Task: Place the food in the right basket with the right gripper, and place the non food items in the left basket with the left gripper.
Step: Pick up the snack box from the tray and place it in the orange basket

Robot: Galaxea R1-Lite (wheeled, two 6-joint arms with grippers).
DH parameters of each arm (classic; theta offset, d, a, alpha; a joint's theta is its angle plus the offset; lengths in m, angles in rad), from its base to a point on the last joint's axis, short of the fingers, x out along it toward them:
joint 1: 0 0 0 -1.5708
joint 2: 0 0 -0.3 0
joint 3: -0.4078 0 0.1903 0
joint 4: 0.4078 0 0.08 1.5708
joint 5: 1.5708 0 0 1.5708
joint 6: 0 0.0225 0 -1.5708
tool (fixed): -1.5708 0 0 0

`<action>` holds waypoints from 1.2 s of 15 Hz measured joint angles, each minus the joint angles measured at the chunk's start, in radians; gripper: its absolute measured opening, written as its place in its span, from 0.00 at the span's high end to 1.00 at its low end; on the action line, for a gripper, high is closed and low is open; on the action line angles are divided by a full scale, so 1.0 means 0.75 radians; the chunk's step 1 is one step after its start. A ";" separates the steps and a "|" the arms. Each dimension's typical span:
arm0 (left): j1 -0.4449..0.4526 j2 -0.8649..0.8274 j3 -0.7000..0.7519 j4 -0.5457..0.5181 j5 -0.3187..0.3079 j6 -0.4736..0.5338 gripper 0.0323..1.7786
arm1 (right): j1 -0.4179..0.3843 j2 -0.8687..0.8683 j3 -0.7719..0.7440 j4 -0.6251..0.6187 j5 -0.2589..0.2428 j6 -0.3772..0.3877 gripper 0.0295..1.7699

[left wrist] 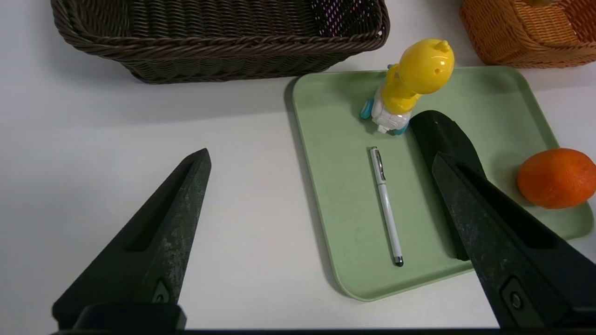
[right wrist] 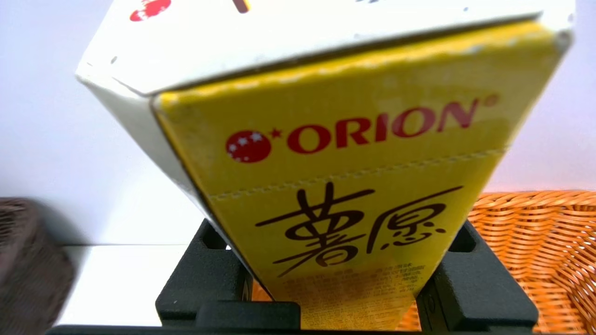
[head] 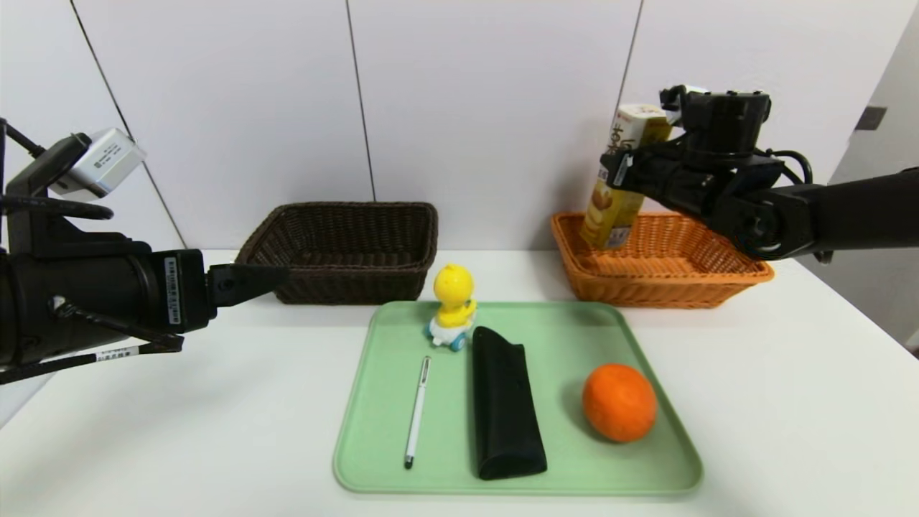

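1 gripper grips the snack carton.

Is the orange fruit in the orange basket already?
No, the orange fruit lies on the green tray, in front of the orange basket.

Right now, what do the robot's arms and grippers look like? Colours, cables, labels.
Both arms are black with black cables. Left gripper: long, pointed black fingers, scuffed grey in places; a white barcode label behind them, another label on a cable, and a white box mounted above. Right gripper: black too, white label near the fingers, cables looping behind.
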 joint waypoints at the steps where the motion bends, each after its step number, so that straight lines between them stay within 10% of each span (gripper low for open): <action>1: -0.003 0.007 0.000 0.000 -0.001 0.001 0.05 | -0.007 0.021 -0.003 -0.005 -0.005 -0.005 0.51; 10: -0.040 0.059 0.000 -0.021 -0.002 -0.005 0.05 | -0.015 0.145 -0.007 -0.060 -0.004 -0.020 0.51; 18: -0.041 0.082 0.002 -0.066 -0.003 -0.002 0.05 | -0.015 0.148 -0.025 -0.050 -0.005 -0.018 0.20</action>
